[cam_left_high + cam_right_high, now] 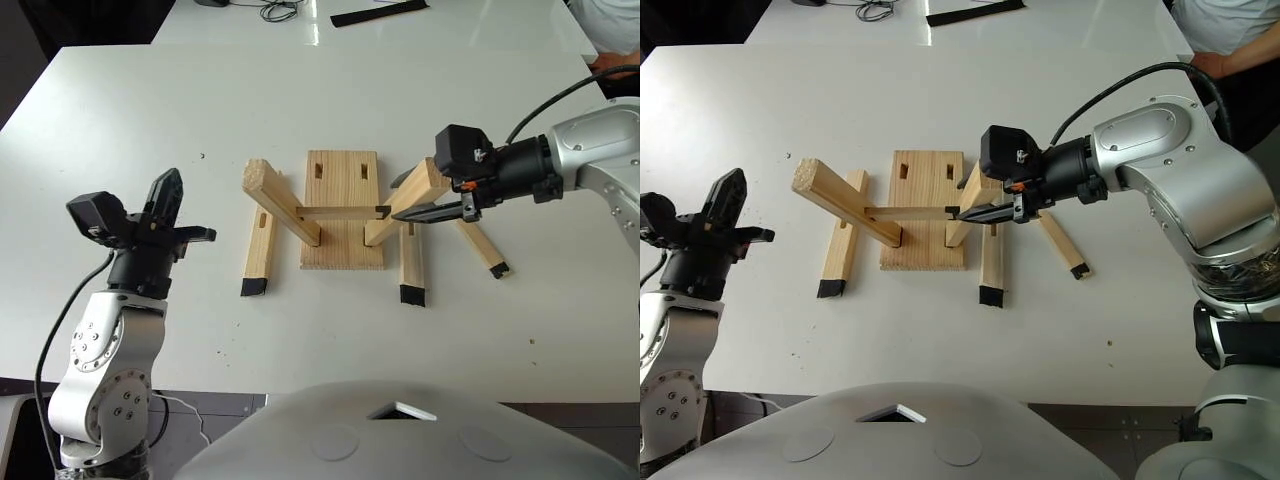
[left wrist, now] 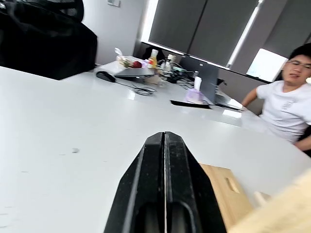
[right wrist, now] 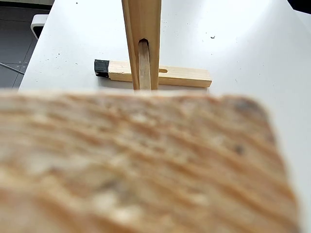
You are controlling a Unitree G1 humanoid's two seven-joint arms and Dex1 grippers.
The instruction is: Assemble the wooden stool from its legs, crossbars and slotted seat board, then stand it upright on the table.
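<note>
Big white table point(image 1: 150, 100), glossy enough to catch glare along the top of the frame, with 1 dark speck point(image 1: 202, 156) left of centre. The slotted seat board point(image 1: 340, 185) lies flat in the middle of the head view, its 2 slots toward the top.

Over it sits a half-built frame. A left propped leg point(image 1: 280, 203) and a right propped leg point(image 1: 418, 185) both slant up from the seat board, joined by 1 crossbar point(image 1: 340, 212). In the right wrist view the crossbar's end sits in the slot of the left propped leg.

3 more legs with black tips lie flat on the table:
- a left flat leg point(image 1: 260, 252), left of the board
- a middle flat leg point(image 1: 412, 272), lower right of the board
- a right flat leg point(image 1: 483, 250), further right

The right gripper point(image 1: 400, 214) comes in from the right edge and lies across the right propped leg, where the crossbar meets it. Blurry wood sits right up against its wrist camera, and honestly I can't tell if it's actually clamped on.

The left gripper point(image 2: 165, 141) is at lower left, well apart from the wood, closed tight with nothing in it.

Room-wise, a second table point(image 1: 450, 25) butts on at the top with cables point(image 1: 280, 10) and a black strip point(image 1: 380, 12). The left wrist view adds a mouse point(image 2: 104, 76), some bottles point(image 2: 154, 57) and dark blinds point(image 2: 194, 29) behind.
</note>
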